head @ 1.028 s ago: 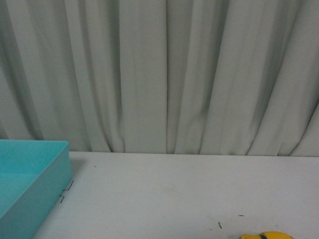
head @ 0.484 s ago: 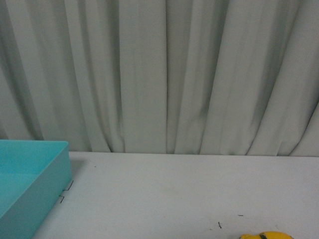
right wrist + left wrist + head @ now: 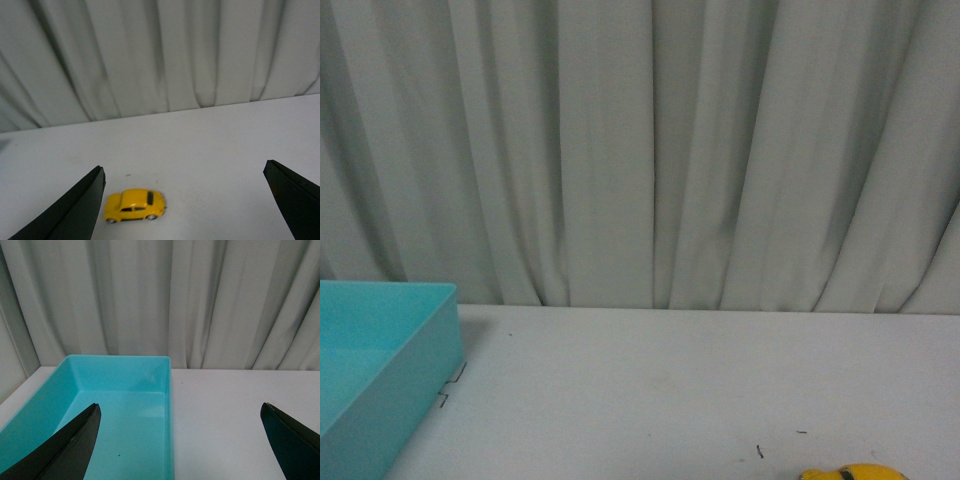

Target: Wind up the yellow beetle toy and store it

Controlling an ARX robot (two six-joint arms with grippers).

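The yellow beetle toy [image 3: 134, 204] stands on its wheels on the white table, side-on in the right wrist view. My right gripper [image 3: 184, 172] is open above the table, and the toy lies close to one black finger [image 3: 75, 210], touching nothing. In the front view only the toy's yellow roof [image 3: 853, 473] peeks in at the lower edge, right of centre. My left gripper [image 3: 180, 412] is open and holds nothing, hovering over the right wall of the turquoise bin [image 3: 169, 405]. Neither arm appears in the front view.
The turquoise bin [image 3: 430, 370] sits at the table's left side, its inside bare in the left wrist view. A pleated grey curtain [image 3: 650, 150] hangs right behind the table's far edge. Small dark marks [image 3: 760, 452] dot the white tabletop [image 3: 650, 380].
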